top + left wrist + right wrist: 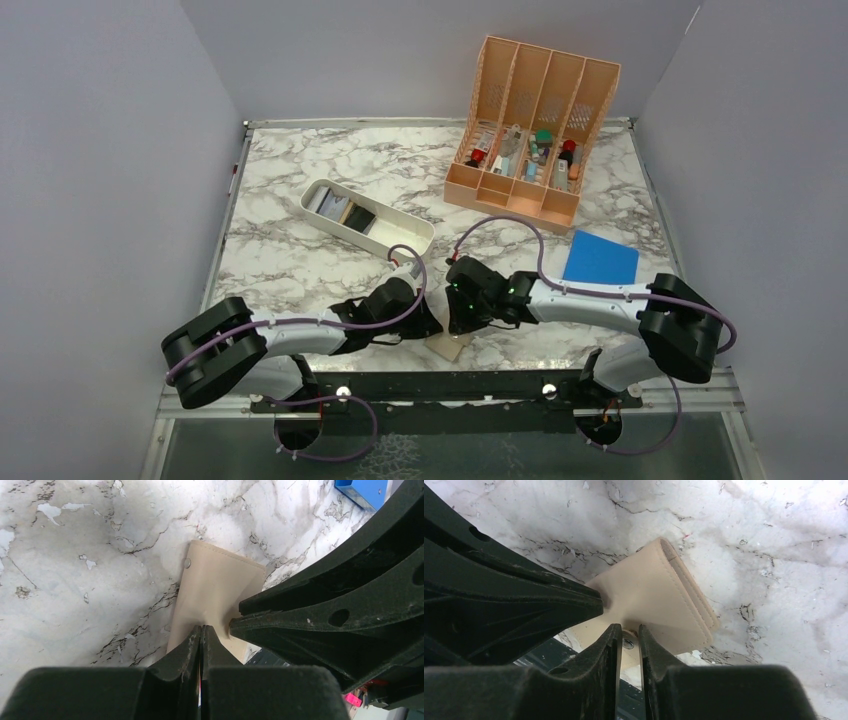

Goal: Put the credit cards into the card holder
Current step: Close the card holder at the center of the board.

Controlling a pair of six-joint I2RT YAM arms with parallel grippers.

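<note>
The tan card holder (pixel 449 346) lies at the table's front edge, between both grippers. In the left wrist view my left gripper (pixel 201 628) is shut, its tips pressing down on top of the card holder (pixel 215 587). In the right wrist view the card holder (pixel 659 592) lies flat under those tips. My right gripper (pixel 628 630) is open by a narrow gap, and the holder's snap tab (pixel 628 643) shows in that gap. The credit cards, pale (pixel 327 201) and black (pixel 360 217), lie in the white tray (pixel 410 232).
A peach slotted organizer (pixel 535 130) with small items stands at the back right. A flat bright-blue rectangle (pixel 600 258) lies behind the right arm. The table's front edge and a dark rail (pixel 450 385) run just beneath the holder.
</note>
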